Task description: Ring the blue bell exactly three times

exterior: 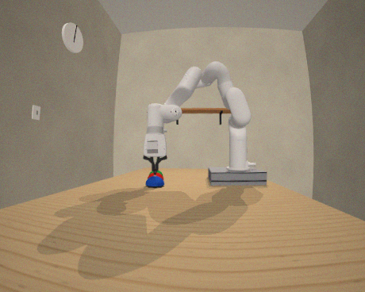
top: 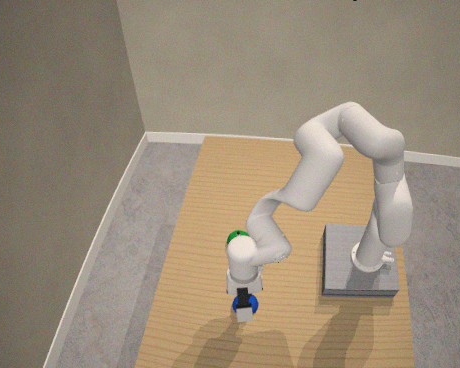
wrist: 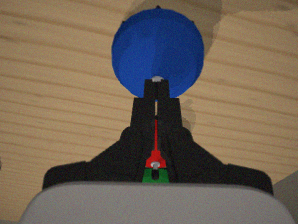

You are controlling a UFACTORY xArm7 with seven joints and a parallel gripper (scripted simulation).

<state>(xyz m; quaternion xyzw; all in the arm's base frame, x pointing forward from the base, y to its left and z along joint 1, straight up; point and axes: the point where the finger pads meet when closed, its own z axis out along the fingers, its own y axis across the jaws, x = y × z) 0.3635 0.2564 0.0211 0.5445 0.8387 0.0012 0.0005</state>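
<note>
Top view: the white arm (top: 315, 170) reaches from its grey base plate (top: 335, 285) out over the wooden table top (top: 200, 210) and turns its wrist straight down, so that the gripper (top: 243, 306) hangs directly above the blue bell (top: 253, 305); only the bell's rim shows around the wrist camera block. A green bell (top: 232, 236) peeks out from under the forearm, close behind the wrist, which probably explains the vertical approach: it keeps the arm off the neighbouring buttons. Grey carpet (top: 135, 225) borders the table, and a white skirting board (top: 100, 235) runs along plain beige walls. Exterior view: the gripper (exterior: 156, 167) points down with its closed tips at or just above the crown of the blue bell (exterior: 155, 182); whether they touch cannot be told. Red and green patches behind the bell suggest further bells in line with it. A round wall clock (exterior: 72, 37), a wall plate (exterior: 36, 112) and a wooden rail (exterior: 205, 110) on the back wall furnish the room; the arm throws broad shadows across the table top toward the viewer. Wrist view: the fingers are clenched together on nothing, forming a single blunt tip suited to pushing. That tip lies over the blue bell (wrist: 157, 50) near its small pale button (wrist: 157, 79), so a press seems in hand. A red bell (wrist: 156, 161) and a green one show through the gap near the palm.
</note>
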